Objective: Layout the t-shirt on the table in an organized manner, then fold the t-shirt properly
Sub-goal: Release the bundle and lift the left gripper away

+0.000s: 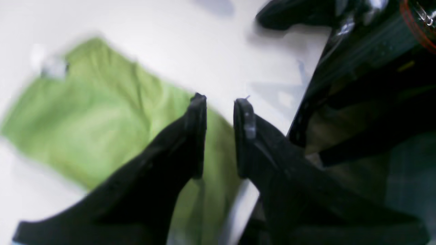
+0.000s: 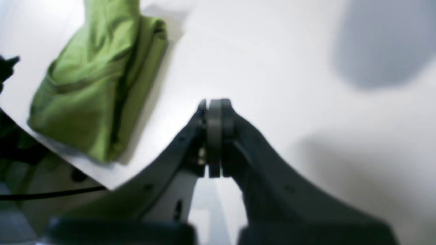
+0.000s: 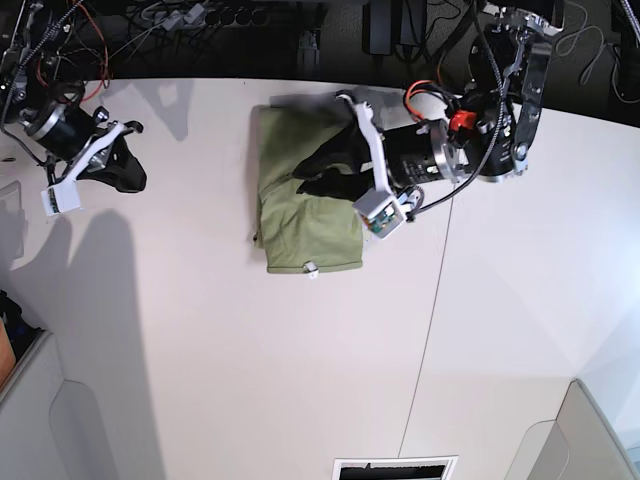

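Note:
The green t-shirt (image 3: 305,215) lies folded into a compact rectangle on the white table (image 3: 200,330), with a small white tag (image 3: 310,268) at its near edge. My left gripper (image 3: 312,176) hovers over the shirt's far half. In the blurred left wrist view its fingertips (image 1: 219,102) stand apart with nothing between them, and the t-shirt (image 1: 95,119) spreads below and to the left. My right gripper (image 3: 130,178) is far off at the table's left side, well apart from the cloth. It is shut (image 2: 214,102) and empty, with the t-shirt (image 2: 95,85) at upper left.
A thin dark seam (image 3: 430,300) crosses the table right of the shirt. Cables and a power strip (image 3: 190,15) line the far edge. The table's edge with a dark cable (image 2: 51,194) shows in the right wrist view. A slotted panel (image 3: 395,468) sits at the near edge.

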`<action>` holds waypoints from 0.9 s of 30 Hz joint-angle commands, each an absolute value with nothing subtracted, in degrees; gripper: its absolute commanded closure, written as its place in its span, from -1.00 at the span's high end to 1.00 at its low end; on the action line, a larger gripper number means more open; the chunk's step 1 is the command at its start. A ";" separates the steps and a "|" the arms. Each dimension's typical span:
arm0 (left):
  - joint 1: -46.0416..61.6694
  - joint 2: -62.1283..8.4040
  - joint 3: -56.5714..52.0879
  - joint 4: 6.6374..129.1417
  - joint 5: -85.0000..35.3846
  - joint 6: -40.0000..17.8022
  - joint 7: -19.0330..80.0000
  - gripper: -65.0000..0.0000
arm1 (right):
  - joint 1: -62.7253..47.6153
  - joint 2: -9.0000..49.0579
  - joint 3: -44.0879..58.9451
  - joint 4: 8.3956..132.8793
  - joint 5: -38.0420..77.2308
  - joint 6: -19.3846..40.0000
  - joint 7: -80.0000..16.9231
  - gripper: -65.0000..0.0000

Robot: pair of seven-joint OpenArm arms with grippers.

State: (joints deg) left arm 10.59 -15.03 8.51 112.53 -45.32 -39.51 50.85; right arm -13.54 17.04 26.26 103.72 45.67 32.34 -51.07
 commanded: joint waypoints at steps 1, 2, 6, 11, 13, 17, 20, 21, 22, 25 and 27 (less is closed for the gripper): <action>11.86 -15.84 6.33 114.72 -46.50 -40.00 49.63 -0.55 | -14.24 17.82 27.31 105.60 47.51 32.88 -50.63 -1.00; 13.89 -16.29 4.27 115.77 -46.52 -40.00 49.65 -0.55 | -15.25 18.00 27.81 106.32 48.14 33.06 -51.29 -1.00; 23.11 -18.28 -3.44 119.87 -46.54 -40.00 50.46 -0.55 | -20.49 18.85 28.10 108.51 48.95 33.36 -52.60 -1.00; 34.74 -19.14 -12.95 125.29 -47.88 -40.00 50.63 -0.55 | -27.31 19.99 28.10 108.55 49.74 33.41 -52.58 -1.00; 38.35 -19.03 -16.38 126.61 -49.60 -40.00 50.65 -0.55 | -29.91 19.97 28.10 108.55 50.00 33.45 -52.64 -1.00; 43.44 -19.05 -18.68 125.73 -49.80 -40.00 53.67 -0.55 | -35.53 19.81 28.05 108.55 49.39 33.47 -53.58 -1.00; 45.56 -19.07 -18.65 122.98 -49.89 -40.00 57.84 -0.55 | -39.46 19.84 28.05 108.53 47.29 33.43 -54.54 -1.00; 46.09 -19.35 -18.65 121.71 -49.93 -40.00 58.54 -0.55 | -40.75 19.84 28.05 108.51 46.68 33.43 -54.50 -1.00; 46.72 -20.36 -18.46 120.25 -50.17 -40.00 58.52 -0.55 | -41.93 19.84 28.05 108.44 46.30 33.43 -54.48 -1.00; 48.34 -25.52 -16.03 114.34 -49.98 -40.00 56.31 -0.55 | -45.17 19.84 28.01 107.79 45.28 33.41 -54.59 -1.00; 48.38 -27.00 -13.89 109.19 -46.94 -40.00 55.70 -0.55 | -46.11 19.84 27.81 106.96 43.92 33.36 -54.98 -1.00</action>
State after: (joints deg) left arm 47.66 -26.89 -13.80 108.44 -45.71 -39.53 55.64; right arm -45.60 19.20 27.59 106.37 43.22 32.99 -55.40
